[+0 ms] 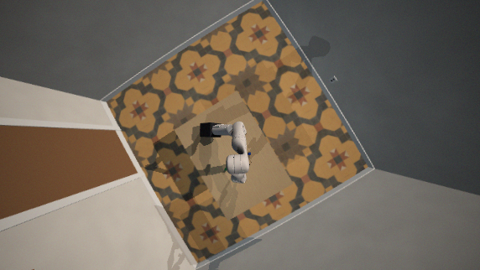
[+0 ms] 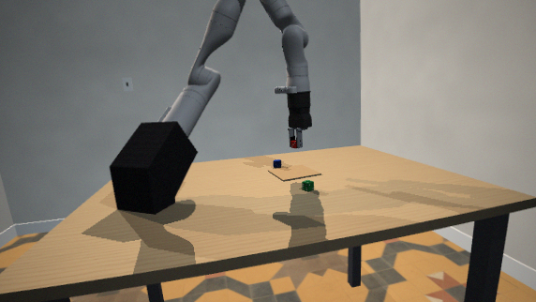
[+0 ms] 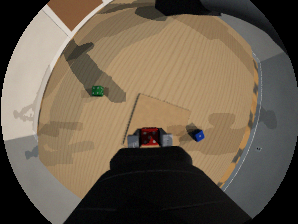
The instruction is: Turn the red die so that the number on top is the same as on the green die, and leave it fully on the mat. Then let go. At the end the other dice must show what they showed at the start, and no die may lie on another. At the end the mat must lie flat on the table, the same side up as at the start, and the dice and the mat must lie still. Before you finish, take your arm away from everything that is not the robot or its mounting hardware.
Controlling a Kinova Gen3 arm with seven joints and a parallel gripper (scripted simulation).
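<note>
My gripper (image 2: 294, 143) (image 3: 149, 134) is shut on the red die (image 2: 293, 143) (image 3: 150, 137) and holds it in the air above the tan mat (image 2: 300, 173) (image 3: 162, 115). The green die (image 2: 307, 186) (image 3: 97, 91) sits on the bare table just off the mat's near edge. The blue die (image 2: 277, 163) (image 3: 197, 135) (image 1: 249, 153) sits on the table beside the mat's far corner. In the overhead view the arm hides the gripper and the red die. The dice are too small to read their top numbers.
The arm's black base block (image 2: 151, 165) (image 1: 207, 129) stands on the wooden table (image 2: 403, 183) (image 1: 268, 176) at the left. The table's right and front edges drop to a patterned tile floor (image 1: 197, 71). A white wall (image 2: 445, 75) rises to the right.
</note>
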